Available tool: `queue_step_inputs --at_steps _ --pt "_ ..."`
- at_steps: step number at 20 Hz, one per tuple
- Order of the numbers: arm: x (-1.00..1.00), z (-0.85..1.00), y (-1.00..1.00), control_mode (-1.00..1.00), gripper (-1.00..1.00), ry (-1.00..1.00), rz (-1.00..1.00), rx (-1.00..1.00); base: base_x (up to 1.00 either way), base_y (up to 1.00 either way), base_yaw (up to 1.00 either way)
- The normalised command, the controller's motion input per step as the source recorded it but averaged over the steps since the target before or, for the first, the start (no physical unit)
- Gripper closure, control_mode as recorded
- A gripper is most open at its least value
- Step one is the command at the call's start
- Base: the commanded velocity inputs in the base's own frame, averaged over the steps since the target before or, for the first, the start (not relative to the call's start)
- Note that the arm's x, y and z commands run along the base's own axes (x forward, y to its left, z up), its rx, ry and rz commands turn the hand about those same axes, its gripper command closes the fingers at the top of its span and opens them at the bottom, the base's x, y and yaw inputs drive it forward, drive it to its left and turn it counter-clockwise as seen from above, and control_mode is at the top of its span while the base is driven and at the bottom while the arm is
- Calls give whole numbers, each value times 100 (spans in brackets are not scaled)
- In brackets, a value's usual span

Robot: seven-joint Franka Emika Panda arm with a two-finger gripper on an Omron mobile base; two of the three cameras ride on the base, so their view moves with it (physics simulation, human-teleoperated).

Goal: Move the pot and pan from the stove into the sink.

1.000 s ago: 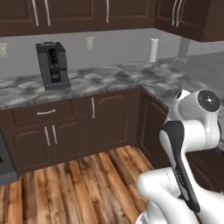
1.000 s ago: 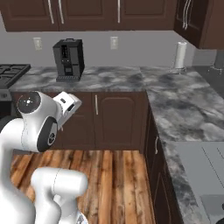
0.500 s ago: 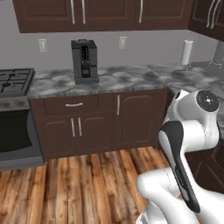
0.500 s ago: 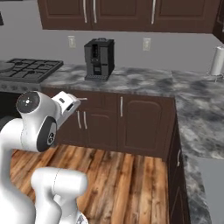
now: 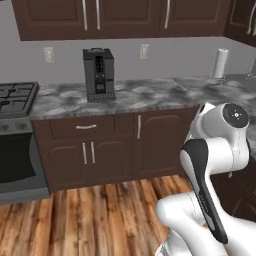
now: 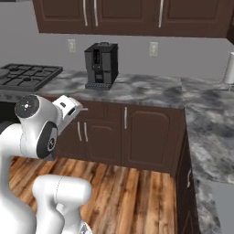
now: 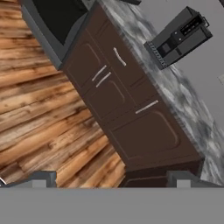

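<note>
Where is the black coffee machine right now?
The coffee machine stands on the marble counter against the wall, left of centre in the left base view, just right of the stove and above the dark cabinets.

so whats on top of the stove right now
Black grates over the burners on the stove, nothing standing on the part in view. Its left end runs past the frame edge in both base views, so any pot or pan there can't be seen.
</note>
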Motion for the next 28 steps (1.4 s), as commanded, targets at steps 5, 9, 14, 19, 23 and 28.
queue_step_inputs --at_steps 5,9,14,19,23,28 --pt "0 0 0 100 -100 0 0 0 81 16 0" --pt "0 0 0 100 -100 0 0 0 77 13 0" --pt "0 0 0 100 -100 0 0 0 52 17 0" --pt "0 0 0 100 -100 0 0 0 6 50 0" --pt "0 0 0 100 -100 0 0 0 0 83 0" --pt "0 0 0 100 -100 0 0 0 3 97 0"
